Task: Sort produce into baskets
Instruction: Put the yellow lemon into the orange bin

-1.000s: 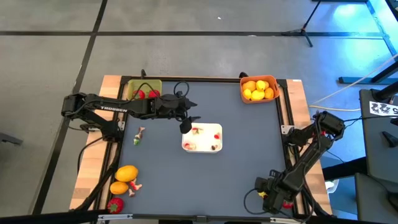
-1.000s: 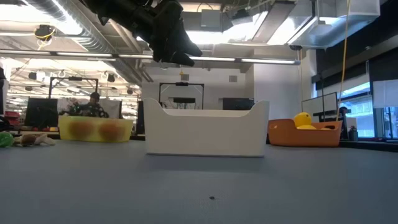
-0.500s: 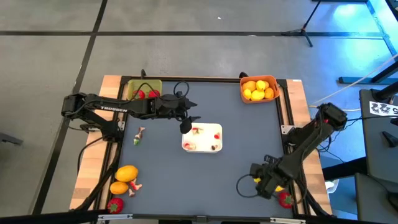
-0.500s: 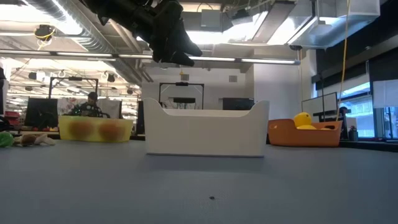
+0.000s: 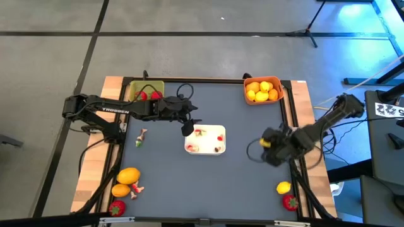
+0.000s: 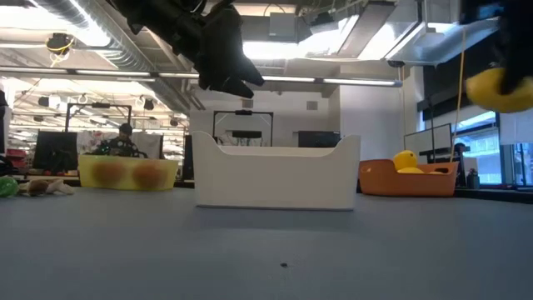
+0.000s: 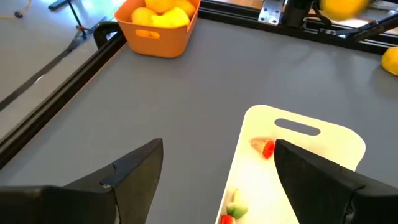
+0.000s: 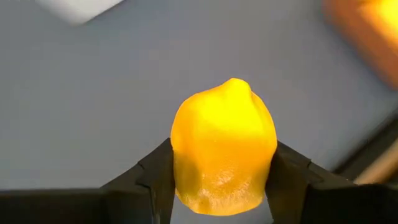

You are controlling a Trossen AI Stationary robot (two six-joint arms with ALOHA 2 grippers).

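Observation:
My right gripper [image 5: 266,144] is shut on a yellow lemon [image 8: 222,149], high above the table's right half; the lemon also shows in the low view [image 6: 497,87]. My left gripper [image 5: 188,126] hangs open and empty over the left end of the white tray [image 5: 205,140]. The orange basket [image 5: 262,90] at the far right holds several yellow fruits. The yellow-green basket [image 5: 146,91] at the far left holds red strawberries. A lemon [image 5: 284,187] and a strawberry [image 5: 290,202] lie at the near right. My right gripper pinches the lemon by its two opposite sides [image 8: 179,155] between the two fingers. The fingers come from the table's right side, pointing toward its left. The lemon's pointed end faces away from the wrist. It is lifted clear of the table.
A yellow fruit [image 5: 129,175], an orange fruit [image 5: 120,190] and a strawberry [image 5: 116,207] lie on the grey table top at the near left. A small scrap [image 5: 140,137] lies left of the tray, which holds small scraps. The table's middle right shows bare grey surface.
My right gripper has gone from the near right corner toward the far edge and up, carrying the yellow lemon clear of the table. A lemon and a strawberry that the arm covered now show at the near right.

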